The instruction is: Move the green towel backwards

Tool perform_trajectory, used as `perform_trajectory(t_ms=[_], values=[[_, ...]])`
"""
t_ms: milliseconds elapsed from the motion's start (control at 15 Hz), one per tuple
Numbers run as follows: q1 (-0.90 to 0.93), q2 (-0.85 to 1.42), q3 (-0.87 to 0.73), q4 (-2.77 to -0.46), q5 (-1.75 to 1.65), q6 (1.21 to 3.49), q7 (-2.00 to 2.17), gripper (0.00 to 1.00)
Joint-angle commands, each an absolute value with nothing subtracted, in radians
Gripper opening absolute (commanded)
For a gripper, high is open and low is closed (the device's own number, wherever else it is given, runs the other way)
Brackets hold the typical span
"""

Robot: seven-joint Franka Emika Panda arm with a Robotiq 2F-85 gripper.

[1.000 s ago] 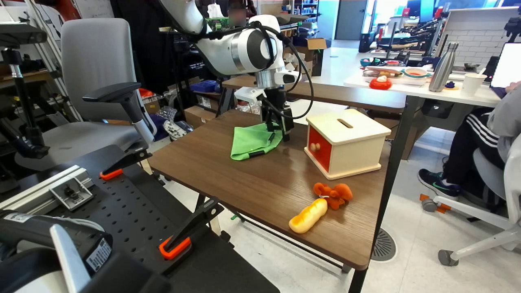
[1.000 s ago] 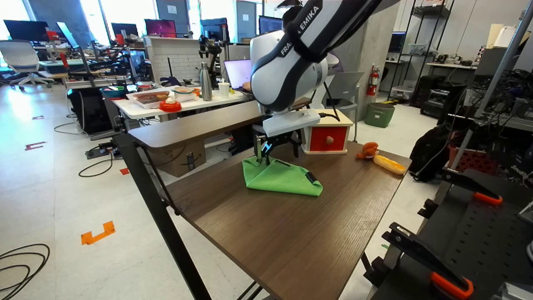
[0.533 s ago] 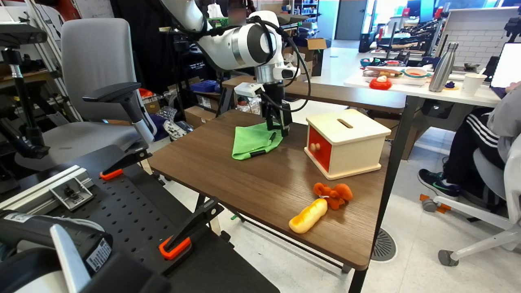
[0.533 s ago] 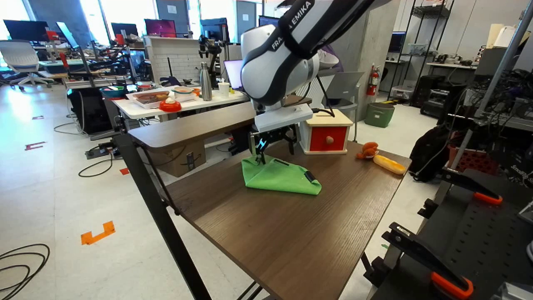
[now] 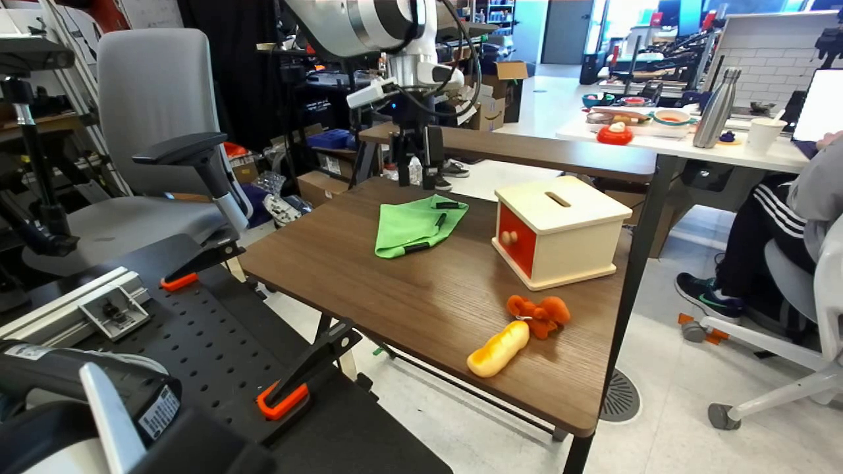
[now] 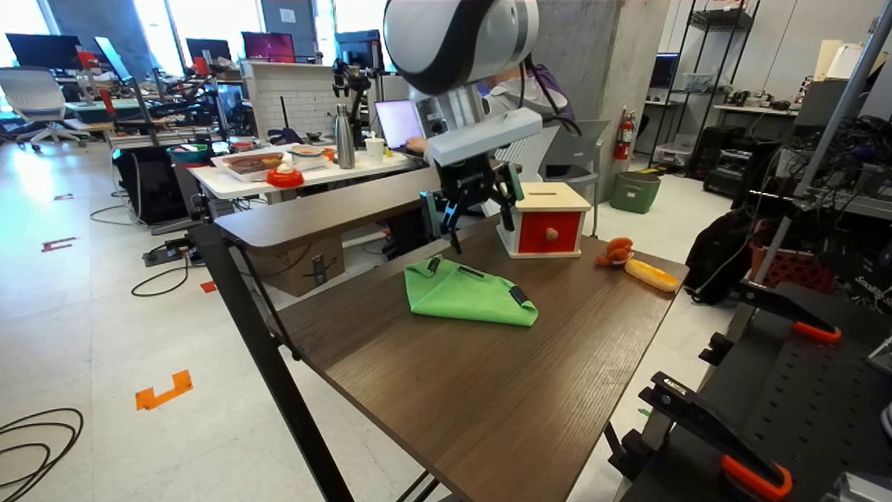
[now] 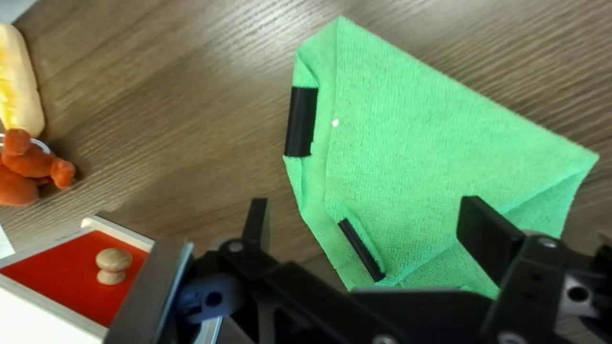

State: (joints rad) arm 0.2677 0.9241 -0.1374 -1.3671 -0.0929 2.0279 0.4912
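Observation:
The green towel (image 5: 411, 227) lies folded on the brown table (image 5: 369, 276), with black strips along its edges. It also shows in an exterior view (image 6: 463, 296). In the wrist view the towel (image 7: 420, 143) spreads below the gripper, its near corner hidden behind the gripper body. My gripper (image 7: 364, 208) is open and empty, its fingers wide apart. In both exterior views the gripper (image 5: 418, 183) (image 6: 482, 237) hangs above the table, over the towel's far end and apart from it.
A wooden box (image 5: 583, 247) with a red drawer front stands beside the towel; it is close to the gripper in the wrist view (image 7: 81, 282). A yellow bread toy (image 5: 498, 349) and an orange plush toy (image 5: 540, 316) lie at the table's end.
My gripper has risen from the towel's far corner and now hangs above it, uncovering a black strip there. The towel lies almost where it was, shifted only very slightly.

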Motion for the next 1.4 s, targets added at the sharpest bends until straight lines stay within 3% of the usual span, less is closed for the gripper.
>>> perform_trajectory(t_ms=[0, 400, 467, 733, 1333], values=[[0.259, 0.698, -0.100, -1.606, -0.123, 2.007, 0.406, 1.00], [0.205, 0.425, -0.052, -1.905, -0.144, 2.106, 0.265, 1.00], [0.220, 0.546, -0.060, -1.756, -0.157, 2.032, 0.324, 1.00], [0.195, 0.448, -0.042, -1.870, -0.153, 2.075, 0.289, 1.00], [0.195, 0.445, -0.039, -1.882, -0.153, 2.081, 0.288, 1.00]])
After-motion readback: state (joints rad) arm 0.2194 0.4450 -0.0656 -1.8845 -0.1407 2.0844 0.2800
